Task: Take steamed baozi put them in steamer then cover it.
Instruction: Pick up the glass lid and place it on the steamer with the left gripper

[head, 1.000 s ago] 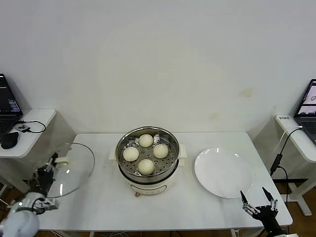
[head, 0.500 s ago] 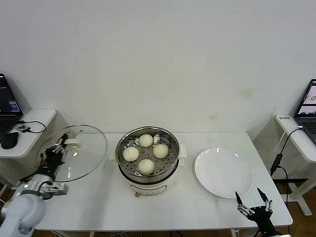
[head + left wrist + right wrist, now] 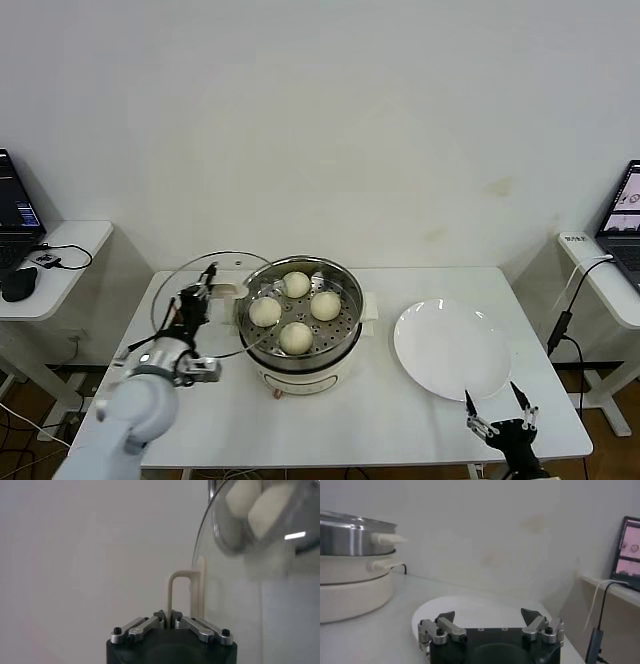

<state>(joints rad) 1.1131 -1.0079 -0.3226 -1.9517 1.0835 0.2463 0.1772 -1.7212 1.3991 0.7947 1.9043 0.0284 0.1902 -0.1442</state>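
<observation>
The steamer (image 3: 342,350), a shiny steel pot on a cream-white base, stands mid-table with several cream-white baozi (image 3: 296,337) on its perforated tray. My left gripper (image 3: 193,300) is shut on the cream-white bar handle (image 3: 173,590) of the clear glass cover (image 3: 190,320). It holds the cover tilted, just left of the steamer, with the cover's rim overlapping the pot's left edge. In the left wrist view the cover (image 3: 250,595) fills one side and baozi show through the glass. My right gripper (image 3: 497,424) is open and empty at the table's front right edge. The right wrist view shows the steamer (image 3: 355,565).
A flat white plate (image 3: 450,349) lies right of the steamer, also in the right wrist view (image 3: 470,610). Side desks with laptops stand left (image 3: 50,260) and right (image 3: 610,270) of the table. A cable (image 3: 565,320) hangs at the right.
My left gripper has carried the cover up and to the right, from the table's left edge to beside the steamer. My right gripper has drifted slightly left along the front edge.
</observation>
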